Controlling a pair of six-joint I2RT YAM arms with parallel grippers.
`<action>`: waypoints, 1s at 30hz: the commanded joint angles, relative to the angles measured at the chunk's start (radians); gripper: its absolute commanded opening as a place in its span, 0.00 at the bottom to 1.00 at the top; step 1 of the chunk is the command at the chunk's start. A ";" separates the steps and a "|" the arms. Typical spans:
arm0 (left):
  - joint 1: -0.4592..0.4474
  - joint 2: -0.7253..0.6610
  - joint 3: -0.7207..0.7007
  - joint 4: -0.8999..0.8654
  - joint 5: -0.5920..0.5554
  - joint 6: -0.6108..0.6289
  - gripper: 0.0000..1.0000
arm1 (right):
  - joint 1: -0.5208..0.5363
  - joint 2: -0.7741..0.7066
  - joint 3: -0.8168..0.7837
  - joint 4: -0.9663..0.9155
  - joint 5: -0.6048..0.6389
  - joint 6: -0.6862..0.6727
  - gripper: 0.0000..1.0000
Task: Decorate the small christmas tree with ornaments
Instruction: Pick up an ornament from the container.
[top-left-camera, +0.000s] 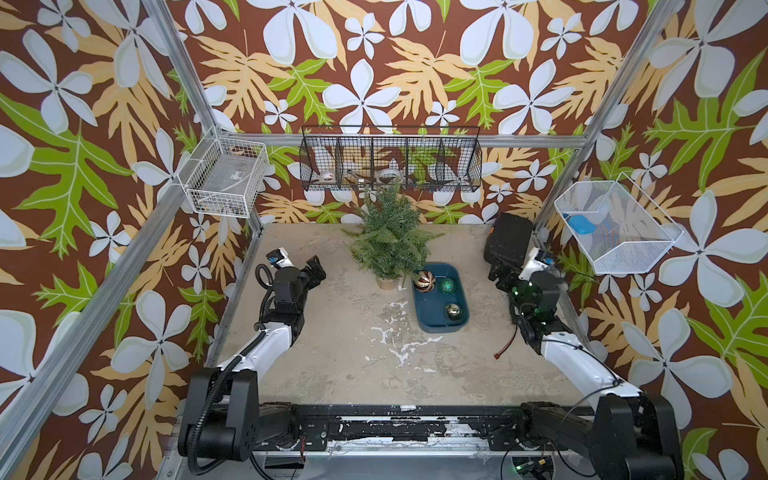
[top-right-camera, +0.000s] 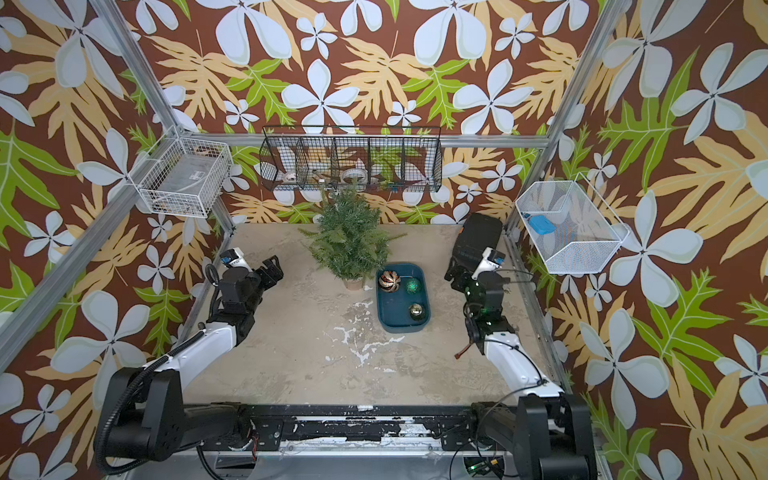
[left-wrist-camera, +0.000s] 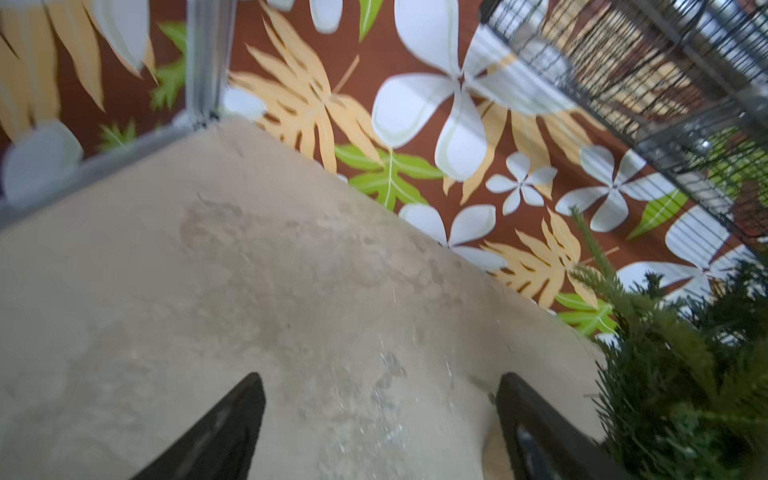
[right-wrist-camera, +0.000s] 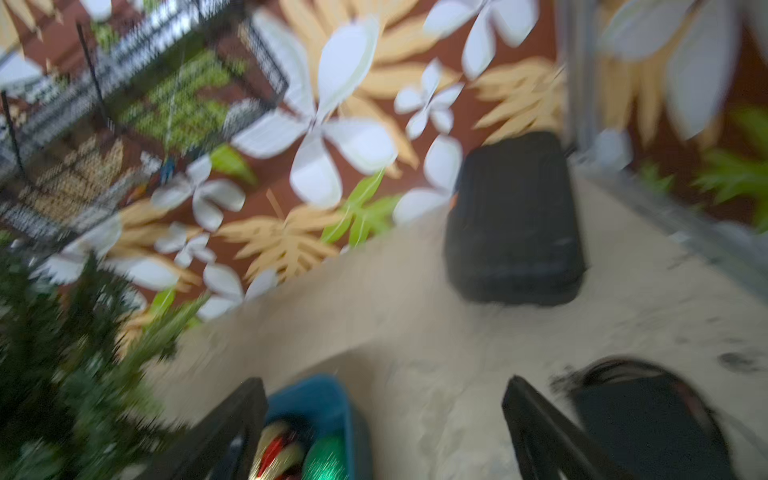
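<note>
The small christmas tree stands in a tan pot at the back middle of the table. Right of it a blue tray holds the ornaments: a striped ball, a green glitter ball and a gold ball. My left gripper hovers left of the tree, open and empty, branches beside one finger. At the right, my right gripper is open and empty above the table, with the tray and the striped ball beside one finger.
A black case sits at the back right corner behind the right arm. A black wire basket hangs on the back wall above the tree. White baskets hang at the left and right. A red-tipped cable lies near the right arm.
</note>
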 joint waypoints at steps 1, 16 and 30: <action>0.000 0.007 0.011 -0.144 0.149 -0.148 0.83 | 0.046 0.057 0.108 -0.174 -0.184 0.014 0.93; -0.005 -0.267 -0.222 -0.235 0.490 -0.195 0.88 | 0.202 0.370 0.291 -0.266 -0.287 -0.034 0.83; -0.004 -0.261 -0.243 -0.231 0.535 -0.196 0.88 | 0.275 0.554 0.427 -0.326 -0.249 -0.042 0.88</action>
